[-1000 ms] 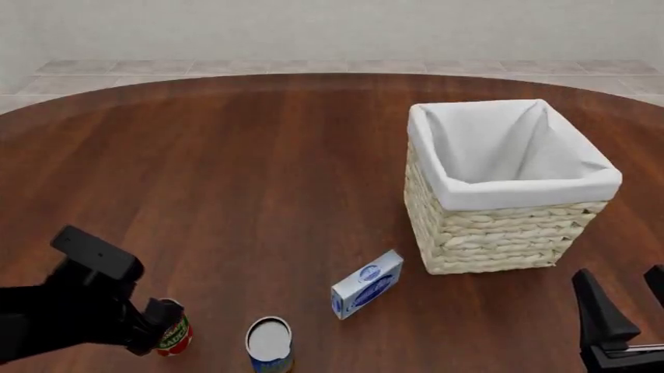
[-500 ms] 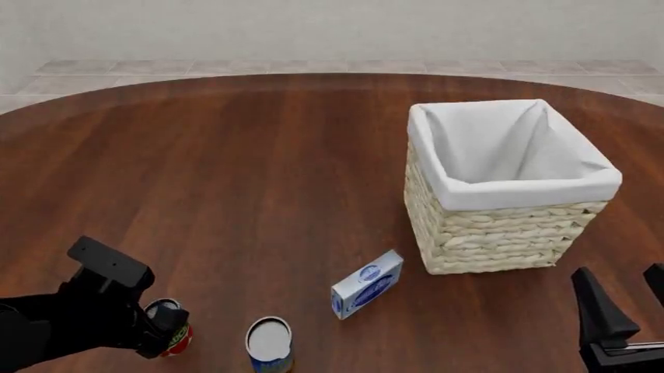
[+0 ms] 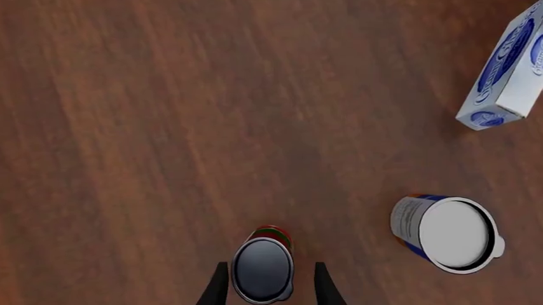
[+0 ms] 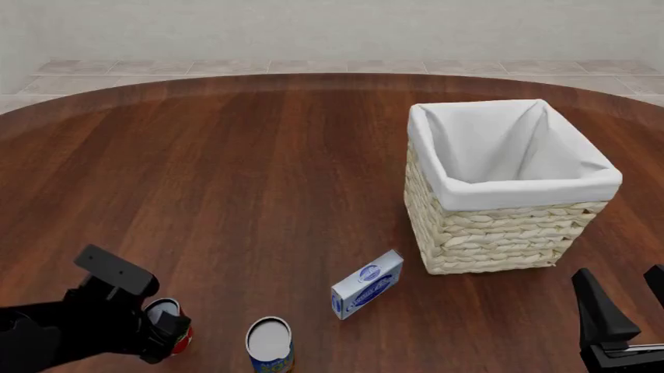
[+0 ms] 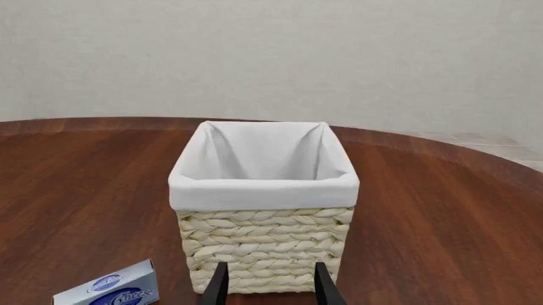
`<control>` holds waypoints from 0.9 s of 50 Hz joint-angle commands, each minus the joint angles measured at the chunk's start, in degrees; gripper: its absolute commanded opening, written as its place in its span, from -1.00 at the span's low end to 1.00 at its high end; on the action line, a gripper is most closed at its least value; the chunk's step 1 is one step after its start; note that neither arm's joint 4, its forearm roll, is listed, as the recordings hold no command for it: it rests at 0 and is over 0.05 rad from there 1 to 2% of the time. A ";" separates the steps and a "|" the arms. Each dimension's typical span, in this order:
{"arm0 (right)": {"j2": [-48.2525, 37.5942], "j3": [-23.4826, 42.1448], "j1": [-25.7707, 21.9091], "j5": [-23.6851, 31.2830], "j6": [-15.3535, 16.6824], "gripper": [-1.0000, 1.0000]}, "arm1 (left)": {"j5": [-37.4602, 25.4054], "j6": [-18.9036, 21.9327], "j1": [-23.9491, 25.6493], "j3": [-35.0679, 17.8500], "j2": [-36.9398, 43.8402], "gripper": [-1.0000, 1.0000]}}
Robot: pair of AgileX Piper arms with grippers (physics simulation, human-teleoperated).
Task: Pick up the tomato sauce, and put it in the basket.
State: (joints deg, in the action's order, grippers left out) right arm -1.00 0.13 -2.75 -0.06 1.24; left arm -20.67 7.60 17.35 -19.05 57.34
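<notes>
The tomato sauce [image 4: 166, 315], a small red-labelled can with a silver top, stands upright near the table's front left. In the left wrist view the tomato sauce [image 3: 263, 270] sits between my two fingers with a small gap on each side. My left gripper [image 4: 169, 332] is open and straddles the can from above; it also shows in the left wrist view [image 3: 269, 289]. The wicker basket [image 4: 498, 233] with white lining stands at the right and shows in the right wrist view [image 5: 263, 229]. My right gripper [image 4: 626, 301] is open and empty at the front right, short of the basket.
A blue-and-yellow labelled can [image 4: 270, 342] stands just right of the tomato sauce and shows in the left wrist view [image 3: 446, 232]. A blue-and-white box [image 4: 368, 284] lies between the cans and the basket, and also shows in the left wrist view [image 3: 509, 70].
My left arm has lowered and pulled back toward the front edge, bringing its fingers down on either side of the tomato sauce. The can has stayed put. The right arm has not moved.
</notes>
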 commanded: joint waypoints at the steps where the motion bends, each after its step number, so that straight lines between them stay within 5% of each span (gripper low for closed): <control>1: 0.10 -0.02 0.04 0.11 0.04 1.00 | 1.73 -0.41 0.14 0.84 1.09 1.00; 38: 0.86 -0.08 0.06 0.84 0.01 1.00 | 7.02 -1.11 0.51 3.30 4.47 1.00; 39: 0.85 -0.08 0.09 0.81 0.02 1.00 | 7.10 -1.45 0.70 3.34 4.52 -1.00; 45: 0.84 -0.08 0.17 0.78 -0.06 1.00 | 7.57 -0.59 -0.16 3.52 4.82 -1.00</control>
State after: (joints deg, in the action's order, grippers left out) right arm -0.21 0.05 -2.67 0.72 1.23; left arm -14.08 5.78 17.20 -16.28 61.15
